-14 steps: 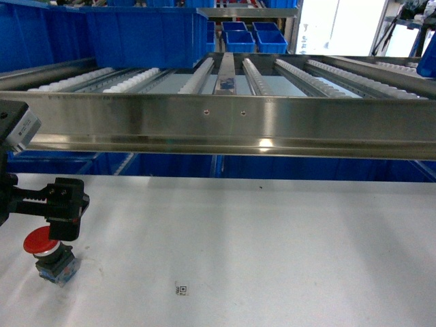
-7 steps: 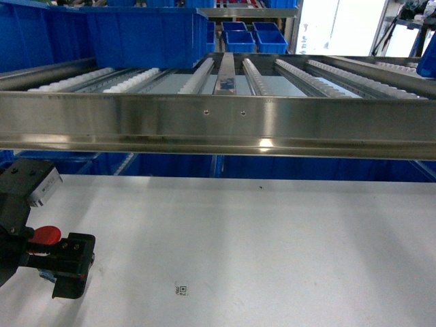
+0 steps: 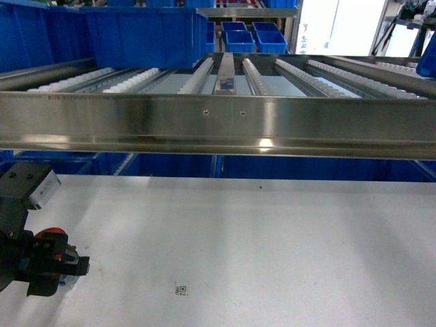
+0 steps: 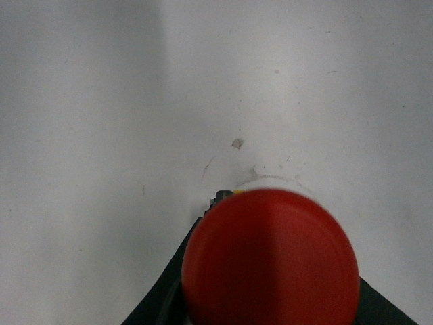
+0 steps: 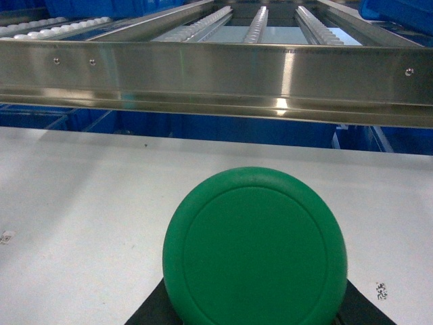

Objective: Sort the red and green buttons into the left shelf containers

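The red button (image 3: 49,236) stands at the table's near left, its wide red cap (image 4: 270,261) filling the low middle of the left wrist view. My left gripper (image 3: 51,266) points down over it, black fingers (image 4: 169,291) on both sides below the cap, shut on it. The green button (image 5: 256,247) sits in my right gripper (image 5: 256,315), whose dark fingers (image 5: 145,315) show under the cap; this gripper is outside the head view. The left shelf containers (image 3: 136,34), large bright-blue bins, stand on the roller shelf at the upper left.
A steel rail (image 3: 218,126) fronts the roller shelf across the whole head view, above the white table (image 3: 272,238). Smaller blue bins (image 3: 252,37) sit far back at the centre. A small printed marker (image 3: 181,290) lies on the table.
My left gripper came down from above the red button and shifted left, closing around its body. The red cap now shows just above the fingers.
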`<state>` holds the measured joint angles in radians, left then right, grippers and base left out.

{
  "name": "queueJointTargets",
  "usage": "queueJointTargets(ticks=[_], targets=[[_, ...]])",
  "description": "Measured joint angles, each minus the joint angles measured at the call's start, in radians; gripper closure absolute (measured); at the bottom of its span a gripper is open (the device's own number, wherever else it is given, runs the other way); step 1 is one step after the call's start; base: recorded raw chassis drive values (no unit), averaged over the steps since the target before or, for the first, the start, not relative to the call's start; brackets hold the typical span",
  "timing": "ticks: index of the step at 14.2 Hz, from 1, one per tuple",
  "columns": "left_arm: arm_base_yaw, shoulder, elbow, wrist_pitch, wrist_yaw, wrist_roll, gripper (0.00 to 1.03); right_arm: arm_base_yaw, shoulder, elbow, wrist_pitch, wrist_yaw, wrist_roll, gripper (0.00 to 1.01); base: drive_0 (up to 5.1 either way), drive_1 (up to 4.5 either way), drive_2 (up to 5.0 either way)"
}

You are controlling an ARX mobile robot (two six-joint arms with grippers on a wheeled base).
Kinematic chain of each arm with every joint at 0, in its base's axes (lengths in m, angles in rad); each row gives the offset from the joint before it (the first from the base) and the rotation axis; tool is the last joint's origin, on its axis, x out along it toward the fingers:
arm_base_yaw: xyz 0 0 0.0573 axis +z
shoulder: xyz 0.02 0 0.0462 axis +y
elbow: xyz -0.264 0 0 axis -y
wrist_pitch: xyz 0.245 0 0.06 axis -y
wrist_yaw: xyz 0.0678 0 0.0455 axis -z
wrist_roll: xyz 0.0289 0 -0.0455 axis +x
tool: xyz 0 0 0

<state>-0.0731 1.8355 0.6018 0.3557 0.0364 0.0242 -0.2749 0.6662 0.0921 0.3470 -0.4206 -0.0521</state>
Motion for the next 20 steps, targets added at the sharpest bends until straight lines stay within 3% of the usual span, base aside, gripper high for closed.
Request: queueJointTargets(ticks=[1,4,8,11,14,16,20], targets=[[-0.002,-0.018,-0.014,-0.003,-0.006,-0.009,0.78,0.000,0.000,0.000,0.000,0.000,0.000,0.76,0.0,0.00,0.0],[-0.011,-0.095,-0.068,-0.005,0.001,-0.044,0.79,0.000,0.000,0.000,0.000,0.000,0.000,0.76,0.0,0.00,0.0],[0.025,-0.365,-0.149,0.299,0.042,-0.047,0.79,0.000,0.000,0.000,0.000,0.000,0.000,0.76,0.0,0.00,0.0],[0.048,-0.552,-0.230,0.406,0.066,-0.065,0.79,0.000,0.000,0.000,0.000,0.000,0.000,0.76,0.0,0.00,0.0],[-0.018,-0.799,-0.302,0.442,-0.014,-0.066,0.79,0.000,0.000,0.000,0.000,0.000,0.000,0.76,0.0,0.00,0.0],[-0.050,-0.822,-0.301,0.462,-0.068,-0.056,0.79,0.000,0.000,0.000,0.000,0.000,0.000,0.76,0.0,0.00,0.0],[-0.057,-0.808,-0.297,0.455,-0.082,-0.049,0.79,0.000,0.001,-0.001,-0.003,0.004,0.000,0.76,0.0,0.00,0.0]])
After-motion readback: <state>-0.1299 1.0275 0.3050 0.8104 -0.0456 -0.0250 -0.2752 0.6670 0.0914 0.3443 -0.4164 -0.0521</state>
